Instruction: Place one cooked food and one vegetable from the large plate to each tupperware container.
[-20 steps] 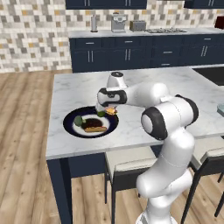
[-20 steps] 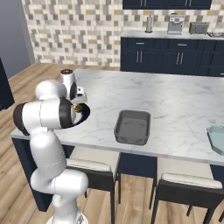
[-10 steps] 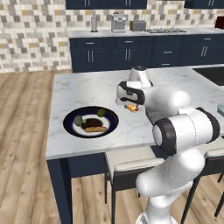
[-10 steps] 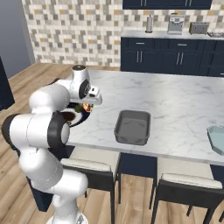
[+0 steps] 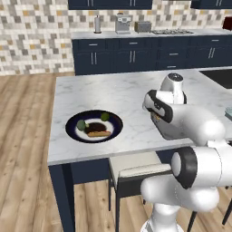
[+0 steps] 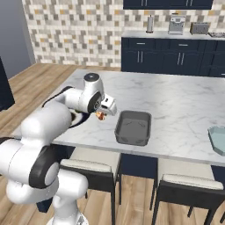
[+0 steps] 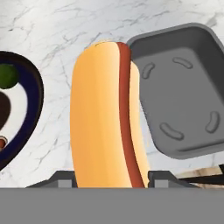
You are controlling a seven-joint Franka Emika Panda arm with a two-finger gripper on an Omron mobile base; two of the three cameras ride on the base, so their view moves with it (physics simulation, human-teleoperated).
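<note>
Gripper (image 6: 102, 115) jaws pinch hot dog (image 7: 105, 118), above marble counter (image 6: 176, 105). Dark grey tray (image 7: 183, 87) just beside jaws on one side, large plate (image 7: 30, 118) on other. Teal tray (image 6: 217, 139) well apart.

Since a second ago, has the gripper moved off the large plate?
Yes. The gripper, holding the hot dog, has swung from above the large plate toward the dark grey tray.

No readable text, label, brand or number appears on anything.
</note>
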